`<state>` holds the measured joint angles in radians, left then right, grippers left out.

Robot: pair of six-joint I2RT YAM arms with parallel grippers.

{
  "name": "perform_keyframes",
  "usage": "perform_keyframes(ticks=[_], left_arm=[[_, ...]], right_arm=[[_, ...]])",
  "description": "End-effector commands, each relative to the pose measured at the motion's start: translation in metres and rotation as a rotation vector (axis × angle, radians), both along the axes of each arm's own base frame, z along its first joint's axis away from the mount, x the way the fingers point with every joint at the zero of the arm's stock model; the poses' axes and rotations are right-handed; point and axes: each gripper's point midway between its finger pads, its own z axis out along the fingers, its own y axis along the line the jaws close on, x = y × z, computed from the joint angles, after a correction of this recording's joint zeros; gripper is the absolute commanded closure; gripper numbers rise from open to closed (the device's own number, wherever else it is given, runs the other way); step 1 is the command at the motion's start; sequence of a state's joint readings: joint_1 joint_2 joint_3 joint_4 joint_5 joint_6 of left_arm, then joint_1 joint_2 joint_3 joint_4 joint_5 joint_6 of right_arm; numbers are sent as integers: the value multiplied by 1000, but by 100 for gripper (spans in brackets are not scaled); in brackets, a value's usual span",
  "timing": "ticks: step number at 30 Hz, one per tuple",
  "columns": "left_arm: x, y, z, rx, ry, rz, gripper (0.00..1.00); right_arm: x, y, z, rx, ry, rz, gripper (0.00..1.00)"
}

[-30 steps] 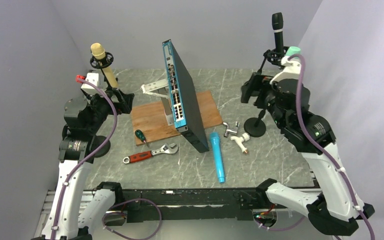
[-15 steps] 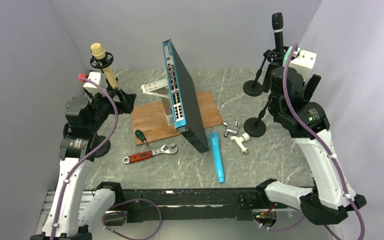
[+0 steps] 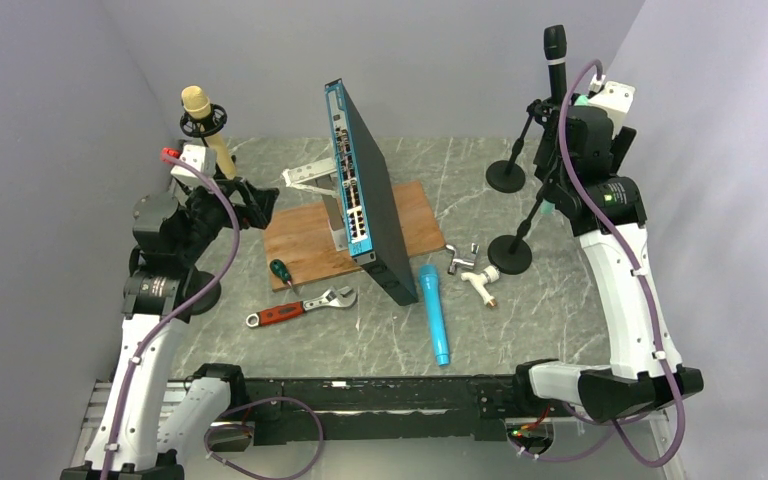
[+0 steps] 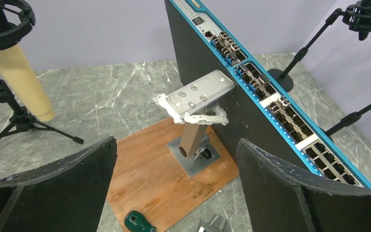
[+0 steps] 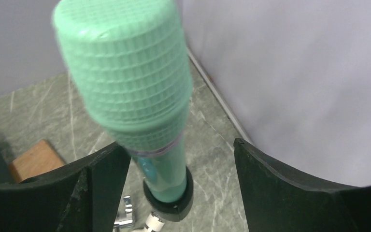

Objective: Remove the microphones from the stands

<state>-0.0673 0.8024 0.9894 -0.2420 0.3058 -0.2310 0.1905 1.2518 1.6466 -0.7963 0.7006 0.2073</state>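
While the left gripper (image 4: 175,144) hangs released, the right gripper's (image 5: 175,147) spread fingers (image 5: 101,179) flank the green microphone (image 5: 125,82): likely light, rigid, slick; grip the slim handle (image 5: 166,166) at six o'clock from its head.

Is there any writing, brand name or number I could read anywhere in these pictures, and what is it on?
Nothing can be read in any view.
On the network switch, the white label near its top edge: too small to read.
Markings beside its ports: too small to read.
On the green microphone: no print shows.
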Motion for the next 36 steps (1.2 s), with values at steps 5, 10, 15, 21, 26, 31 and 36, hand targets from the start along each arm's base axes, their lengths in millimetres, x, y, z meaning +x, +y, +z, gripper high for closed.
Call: perform_keyframes(ticks=[5, 10, 15, 21, 26, 31, 36], left_arm=[[-3, -17, 13, -15, -90, -100, 1], [-15, -45, 27, -37, -148, -242, 1], [-38, -76, 73, -93, -216, -368, 1], [-50, -132, 111, -155, -299, -588, 1], [-38, -201, 112, -105, -310, -746, 1], [-17, -276, 91, -48, -367, -878, 1], [20, -349, 65, -25, -334, -1000, 1]], right_arm=[[27, 16, -1, 9, -23, 169, 50], [36, 25, 1, -26, -37, 270, 71], [43, 37, 18, -123, -110, 395, 81], [53, 56, 33, -208, -218, 566, 91], [66, 76, 25, -179, -212, 792, 97], [64, 90, 20, -139, -211, 961, 100], [57, 94, 11, -147, -201, 1018, 100]])
